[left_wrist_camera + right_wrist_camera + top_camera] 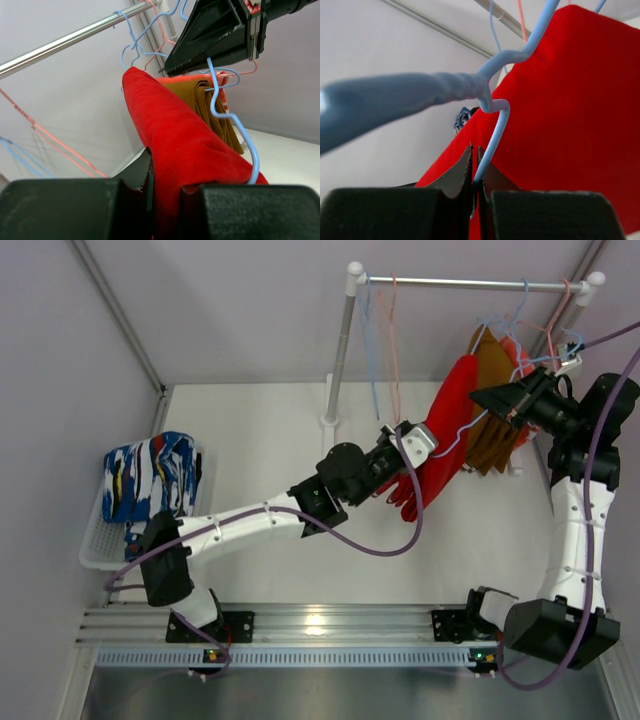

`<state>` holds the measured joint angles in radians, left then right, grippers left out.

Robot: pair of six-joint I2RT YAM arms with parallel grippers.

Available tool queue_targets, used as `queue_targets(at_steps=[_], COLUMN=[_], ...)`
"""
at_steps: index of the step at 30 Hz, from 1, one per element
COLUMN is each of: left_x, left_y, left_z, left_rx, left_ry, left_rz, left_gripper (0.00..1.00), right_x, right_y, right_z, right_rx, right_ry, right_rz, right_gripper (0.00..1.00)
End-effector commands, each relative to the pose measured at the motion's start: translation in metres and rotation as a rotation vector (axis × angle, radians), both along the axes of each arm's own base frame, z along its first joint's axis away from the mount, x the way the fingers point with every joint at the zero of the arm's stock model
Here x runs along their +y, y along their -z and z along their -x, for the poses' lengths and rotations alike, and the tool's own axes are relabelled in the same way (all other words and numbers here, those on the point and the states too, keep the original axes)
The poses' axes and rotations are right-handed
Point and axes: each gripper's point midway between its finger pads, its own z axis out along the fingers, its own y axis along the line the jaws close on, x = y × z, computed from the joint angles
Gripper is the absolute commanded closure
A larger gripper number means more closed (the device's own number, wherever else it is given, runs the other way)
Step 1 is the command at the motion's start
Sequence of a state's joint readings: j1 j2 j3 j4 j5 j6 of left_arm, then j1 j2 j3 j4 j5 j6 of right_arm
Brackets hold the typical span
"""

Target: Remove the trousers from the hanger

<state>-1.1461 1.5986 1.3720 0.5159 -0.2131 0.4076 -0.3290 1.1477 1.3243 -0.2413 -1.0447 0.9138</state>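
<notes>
Between the left pincer's [167, 194] dark fingers, the near end of the red trousers [175, 135] is pinched tight. From that grip the cloth's long axis runs up and away, slanting from near-left to far-right, where its fold lies over a blue hanger [496, 131]. The right pincer [476, 172] is pressed together on that hanger's thin wire, just below the twisted neck.

Right behind the red pair, touching it, hang the brown trousers [492, 430], long axis pointing down, with an orange-red piece [518, 358] at their far side. These last two hang at the right end of the metal rail [470, 283]; bare wire hangers [385, 340] dangle near its left end.

The rack's white post [340, 350] stands just left of the left pincer, and the right wall runs close beside the right arm. White table [270, 430] shows between the red cloth and a white basket [95, 540] at the left edge, where the blue patterned trousers [150, 475] lie folded.
</notes>
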Motion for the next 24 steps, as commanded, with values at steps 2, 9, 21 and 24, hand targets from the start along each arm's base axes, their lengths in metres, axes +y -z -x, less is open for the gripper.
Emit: queue_targets(at_steps=[2, 9, 21, 24], left_x=[0.056, 0.053, 0.084, 0.098], left_y=[-0.188, -0.220, -0.303, -0.322], left_z=[0.039, 0.041, 0.062, 0.066], left_rx=[-0.281, -0.325, -0.411, -0.447], left_ry=[0.054, 0.065, 0.088, 0.058], left_rz=[0.478, 0.524, 0.642, 0.665], left_gripper=[1.00, 1.00, 1.00, 1.00], right_x=[-0.036, -0.046, -0.052, -0.049], right_y=[0.029, 0.057, 0.094, 0.097], right_z=[-0.011, -0.007, -0.003, -0.002], right_rx=[-0.075, -0.022, 0.012, 0.005], right_ry=[0.166, 0.196, 0.195, 0.180], right_rz=[0.272, 0.383, 0.458, 0.456], right_gripper=[1.00, 1.00, 1.00, 1.00])
